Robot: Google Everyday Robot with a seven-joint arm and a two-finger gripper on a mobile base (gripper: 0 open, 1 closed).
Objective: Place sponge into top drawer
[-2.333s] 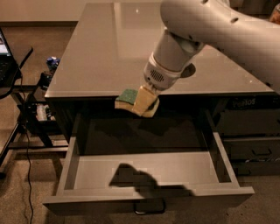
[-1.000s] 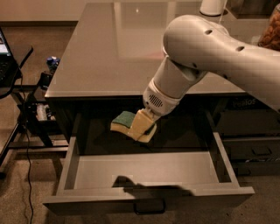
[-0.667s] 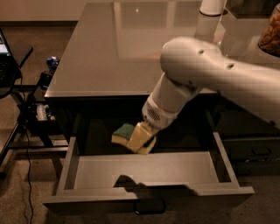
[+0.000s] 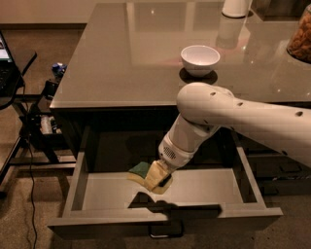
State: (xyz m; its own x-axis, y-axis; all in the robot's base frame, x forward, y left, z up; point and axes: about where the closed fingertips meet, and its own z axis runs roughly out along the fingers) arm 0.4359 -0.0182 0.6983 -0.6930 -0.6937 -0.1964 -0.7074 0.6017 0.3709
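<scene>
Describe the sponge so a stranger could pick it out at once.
Find the grey table, then the top drawer pulled open under its front edge. Low inside, the robot's hand grips the sponge. Green top over pale yellow foam sets it apart from the white bowl on the tabletop.

We see a glossy grey tabletop (image 4: pixel 121 63) carrying a white bowl (image 4: pixel 199 59) toward its right side, a white container (image 4: pixel 236 7) at the back and a jar (image 4: pixel 301 34) of brownish stuff at the right edge. To the left is a dark stand (image 4: pixel 22 138) with cables. The claw (image 4: pixel 160 180) grips the sponge (image 4: pixel 145 173) inside the top drawer (image 4: pixel 204 187).
</scene>
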